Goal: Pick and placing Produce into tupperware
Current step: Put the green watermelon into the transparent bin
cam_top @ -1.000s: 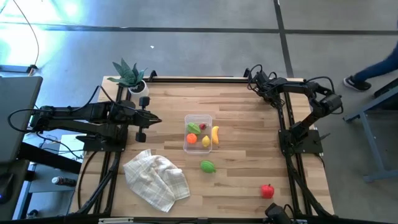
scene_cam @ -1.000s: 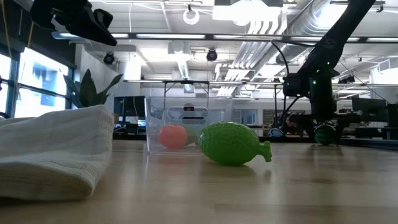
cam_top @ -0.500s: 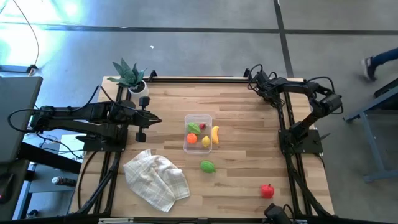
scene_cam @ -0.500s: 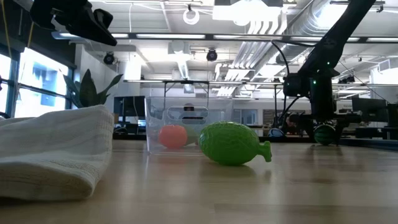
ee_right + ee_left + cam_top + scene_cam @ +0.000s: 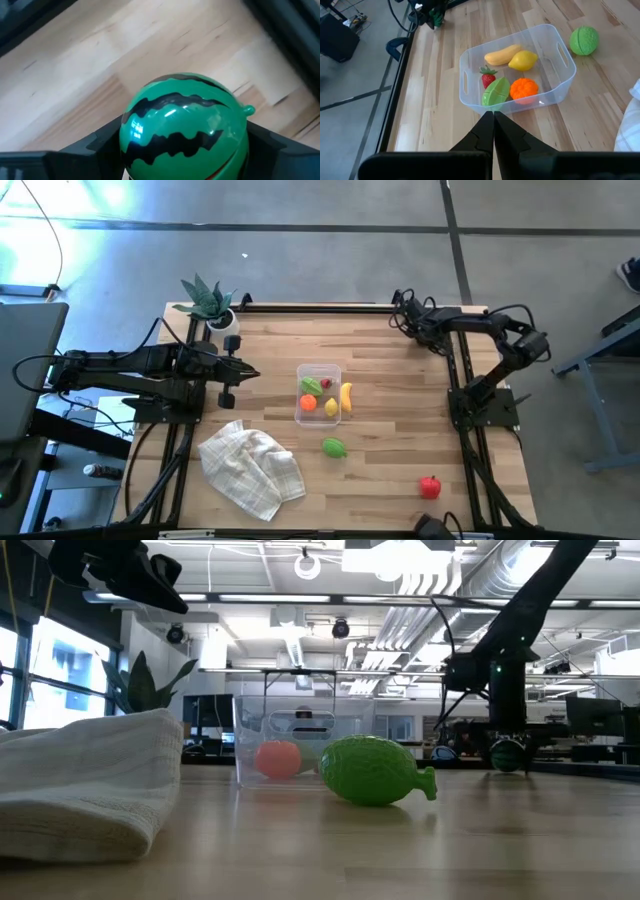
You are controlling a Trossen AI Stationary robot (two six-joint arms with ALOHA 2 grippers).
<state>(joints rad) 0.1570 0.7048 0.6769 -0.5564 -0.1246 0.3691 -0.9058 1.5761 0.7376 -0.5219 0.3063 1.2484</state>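
Tupperware [image 5: 318, 393] sits near the middle of the wooden table [image 5: 380, 470], well ahead of the left gripper [image 5: 493, 118] and with bare boards on every side of it. Inside lie a banana [image 5: 502, 54], a lemon [image 5: 523, 60], a strawberry [image 5: 488, 78], an orange [image 5: 523, 88] and a green leafy piece [image 5: 495, 92]; in the high view the banana shows at the tub's rim on the side toward the right arm. On the near side of the tub, a green lime [image 5: 334, 447] rests alone on open wood, and a red apple [image 5: 430, 486] lies farther off toward the near right corner, close to the table's edge rail. A crumpled white cloth [image 5: 252, 460] fills the near left part of the table, just beside the lime's open patch. A potted spiky plant [image 5: 208, 302] stands at the far left corner.

The left gripper hangs above the table's left edge with its fingers pressed together, tips meeting and holding nothing. The right gripper [image 5: 405, 311] is at the far right corner, close to the back rail, its fingers clamped on either side of a striped toy watermelon [image 5: 183, 120], which sits between them just over the wood.
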